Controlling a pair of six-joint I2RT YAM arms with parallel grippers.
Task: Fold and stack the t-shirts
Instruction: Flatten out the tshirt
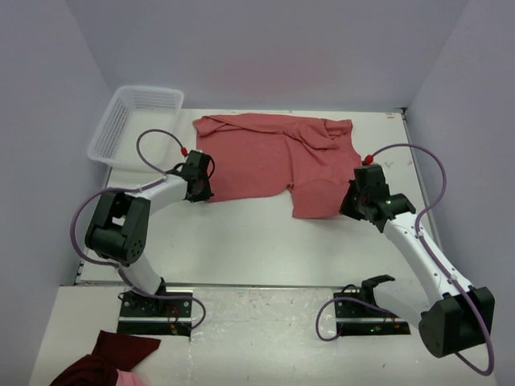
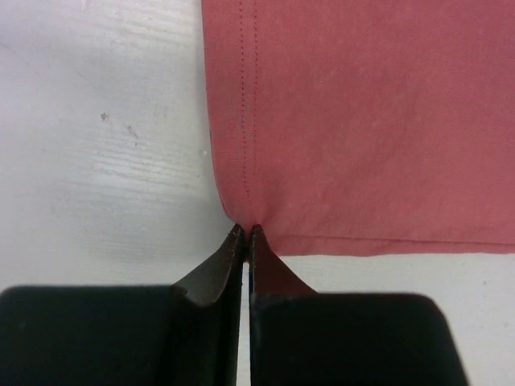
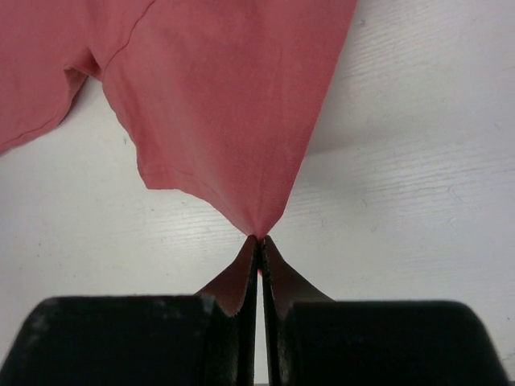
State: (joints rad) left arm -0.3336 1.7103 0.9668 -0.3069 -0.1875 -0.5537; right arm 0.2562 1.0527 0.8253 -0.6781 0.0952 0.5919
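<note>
One salmon-red t-shirt (image 1: 273,157) lies spread and partly rumpled on the white table, at the middle back. My left gripper (image 1: 199,193) is shut on the shirt's near left hem corner (image 2: 245,215); the stitched hem shows in the left wrist view. My right gripper (image 1: 348,207) is shut on the shirt's near right corner (image 3: 257,217), which is drawn up into a point between the fingertips. No second t-shirt shows on the table.
A white mesh basket (image 1: 133,121) stands at the back left of the table. A dark maroon cloth bundle with a pink patch (image 1: 109,362) lies at the bottom left, off the table. Purple walls close the back and sides.
</note>
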